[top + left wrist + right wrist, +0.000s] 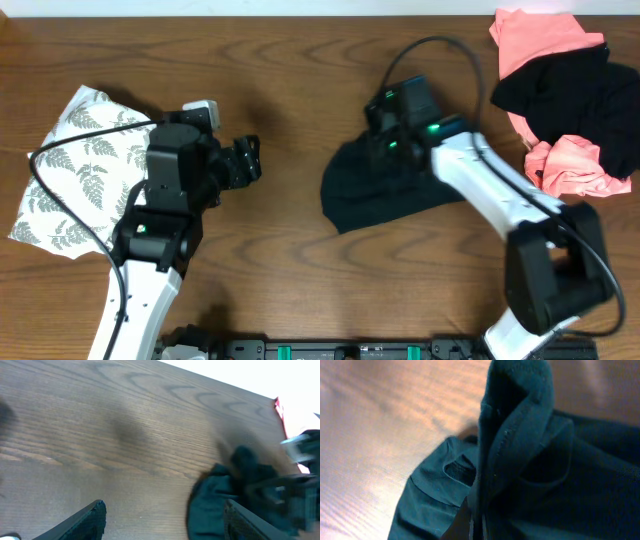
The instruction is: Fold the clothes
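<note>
Worktop (300,60): brown wood grain, bare just left of the middle, with clothes at both ends.
Fern-print cloth (75,170): lay at the far left, spread fairly flat, with the left arm reaching over its right edge.
Left fingers (90,520): spread wide and empty, above bare wood and pointing toward the middle, well apart from any fabric.
Dark garment (385,190): the piece being worked on lay bunched just right of centre, with one part drawn up into a steep ridge.
Right fingers (464,529): closed on that ridge. The wrist view showed the fabric pinched and rising between them, with what looked like a neck opening lower on the left.
Clothes pile (570,90): pink and black pieces were heaped in the far right corner, apart from the dark garment.
Step in hand: probably lifting and spreading the dark garment so that it could be laid flat before any fold.
Doing it well: the pinch sat on a thick fold, possibly several layers, so the lift needed to be slow enough for the rest to fall free. The left fingers should take an opposite edge or corner, not the bunched centre. Both arms should then pull outward evenly, low over the wood, well short of the pile at the right.
</note>
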Controlling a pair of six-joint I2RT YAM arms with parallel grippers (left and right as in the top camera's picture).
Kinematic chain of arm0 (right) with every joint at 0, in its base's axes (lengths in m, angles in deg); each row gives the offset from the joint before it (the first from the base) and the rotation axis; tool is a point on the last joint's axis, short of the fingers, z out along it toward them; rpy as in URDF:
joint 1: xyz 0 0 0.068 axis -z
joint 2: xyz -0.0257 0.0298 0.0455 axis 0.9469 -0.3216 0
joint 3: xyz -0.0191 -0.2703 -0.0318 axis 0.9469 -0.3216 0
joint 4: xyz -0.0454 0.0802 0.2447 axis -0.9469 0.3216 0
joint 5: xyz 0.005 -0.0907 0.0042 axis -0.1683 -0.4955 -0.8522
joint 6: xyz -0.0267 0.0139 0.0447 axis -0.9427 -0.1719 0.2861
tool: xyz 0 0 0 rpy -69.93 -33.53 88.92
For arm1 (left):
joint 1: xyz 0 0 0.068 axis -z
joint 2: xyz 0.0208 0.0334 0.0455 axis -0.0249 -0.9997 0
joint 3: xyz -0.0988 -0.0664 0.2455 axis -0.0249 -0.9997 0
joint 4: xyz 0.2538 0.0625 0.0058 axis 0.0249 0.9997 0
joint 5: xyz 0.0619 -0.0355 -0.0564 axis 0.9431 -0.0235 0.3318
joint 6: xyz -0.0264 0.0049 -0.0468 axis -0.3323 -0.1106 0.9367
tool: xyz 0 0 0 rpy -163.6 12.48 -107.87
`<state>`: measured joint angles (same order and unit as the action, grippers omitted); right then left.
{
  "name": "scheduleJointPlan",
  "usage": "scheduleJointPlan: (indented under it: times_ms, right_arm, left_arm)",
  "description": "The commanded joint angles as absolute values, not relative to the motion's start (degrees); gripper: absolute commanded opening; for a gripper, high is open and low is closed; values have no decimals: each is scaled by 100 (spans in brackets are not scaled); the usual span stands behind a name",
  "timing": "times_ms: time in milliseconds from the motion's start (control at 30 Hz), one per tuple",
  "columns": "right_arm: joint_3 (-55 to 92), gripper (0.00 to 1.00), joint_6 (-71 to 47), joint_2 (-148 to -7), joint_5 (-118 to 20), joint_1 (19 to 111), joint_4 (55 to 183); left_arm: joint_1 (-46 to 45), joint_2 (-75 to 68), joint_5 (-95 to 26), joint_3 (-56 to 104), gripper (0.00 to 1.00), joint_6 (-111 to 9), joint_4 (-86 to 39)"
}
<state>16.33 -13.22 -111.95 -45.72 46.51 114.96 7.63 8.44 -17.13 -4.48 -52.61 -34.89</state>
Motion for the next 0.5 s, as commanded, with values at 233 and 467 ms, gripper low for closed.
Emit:
scheduleJointPlan:
  times_ms: [233,467]
  right_arm:
    - [1731,1,-1202,-11243,-4646,4098,11517]
    - [1764,1,-1748,-10542,-4834,4378,11747]
  left_arm:
    - [741,892,-1667,-459,75,-5300,-3356]
    - [741,892,-1667,-459,75,-5366,-3306]
